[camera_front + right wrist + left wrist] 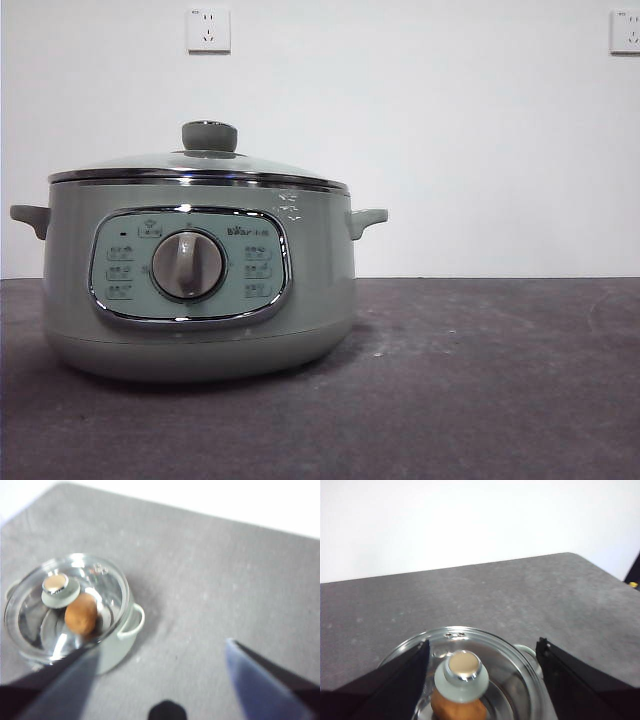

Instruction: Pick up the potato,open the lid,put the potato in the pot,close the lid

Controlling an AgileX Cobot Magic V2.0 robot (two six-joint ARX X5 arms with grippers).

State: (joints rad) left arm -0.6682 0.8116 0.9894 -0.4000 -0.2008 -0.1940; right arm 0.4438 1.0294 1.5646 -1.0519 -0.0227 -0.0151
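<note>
Behind the dark grey table (480, 380) a plain white wall (450, 150) is seen in the front view, with two sockets (208, 30) set high on it. On the table, toward the left of this view, the pot (200, 300) is stood with its dial (188, 265) facing the camera, and the lid (200, 165) is seated on its rim, knob (209, 136) uppermost. No arm is shown here.

From the left wrist view, the left gripper (482, 680) is seen above the lid (510, 665), its jaws spread wide on either side of the knob (462, 675) and nothing held between them. The potato (457, 707) is made out through the glass, inside the pot and partly hidden beneath the knob.

From the right wrist view, somewhat blurred, the right gripper (165, 680) is found higher and off to one side of the pot (117, 650), its jaws parted wide and empty. The potato (80, 613) is seen lying in the pot under the closed lid (107, 587), just beside the knob (59, 589).
</note>
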